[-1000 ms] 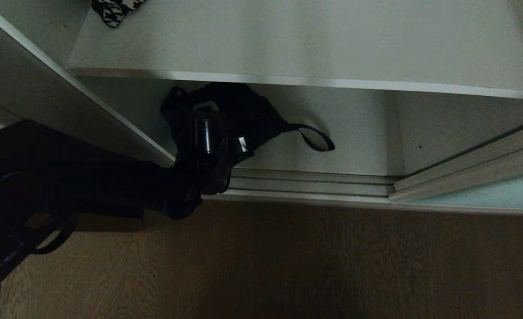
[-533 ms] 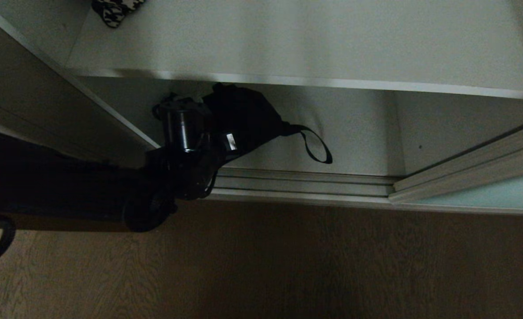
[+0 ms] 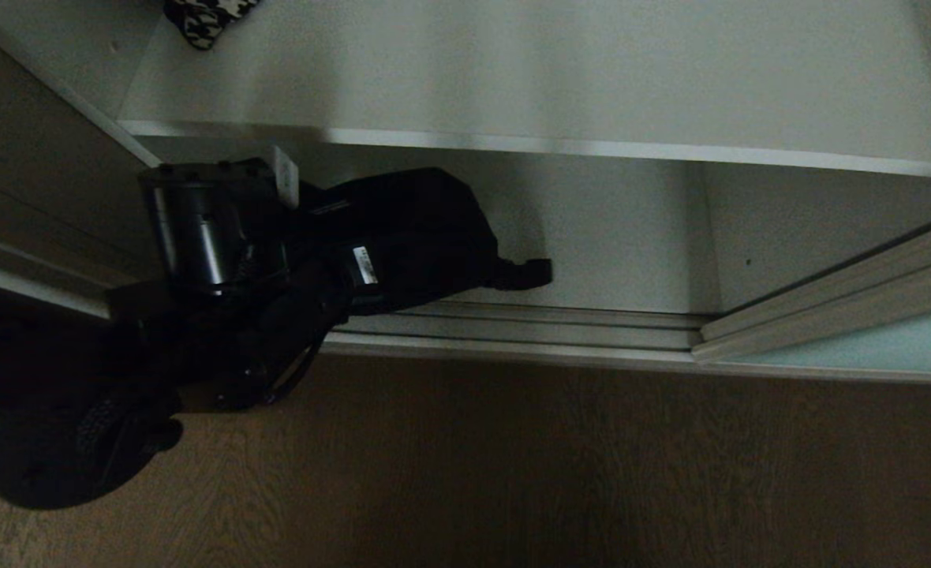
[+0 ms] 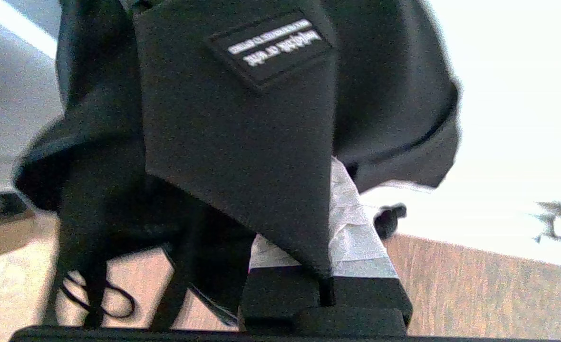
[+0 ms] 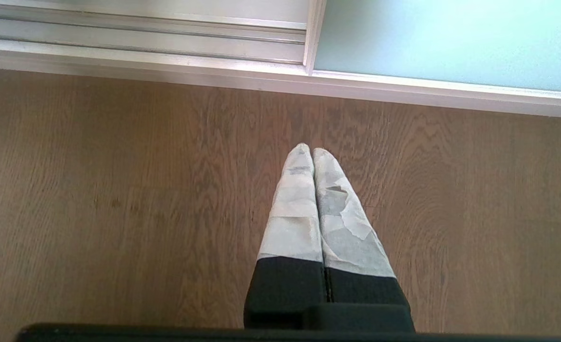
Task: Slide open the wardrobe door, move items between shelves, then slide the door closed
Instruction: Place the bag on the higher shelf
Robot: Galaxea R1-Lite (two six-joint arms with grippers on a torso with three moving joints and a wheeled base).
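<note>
Our left gripper (image 4: 309, 228) has its fingers (image 4: 356, 237) pinched tight on the one large soft black fabric bag (image 3: 418, 237), a fold of it draped over them in the wrist view. The bag hangs by the front edge of the lower flat matte light-grey shelf (image 3: 615, 244), beside the wardrobe's left wall, with its one strap loop (image 3: 525, 274) trailing toward the middle. Above it we count a second light-grey shelf (image 3: 552, 71), and at that shelf's back left corner lies one black-and-white houndstooth piece (image 3: 205, 16), only partly in view. Our right gripper (image 5: 313, 154) hangs over the brown wood-grain floor (image 5: 119, 190) with its two tape-wrapped fingers (image 5: 295, 213) pressed together on nothing. The one frosted pale teal glass sliding door (image 5: 451, 38) stands slid to the right, on the silver floor track (image 3: 552, 323).
</note>
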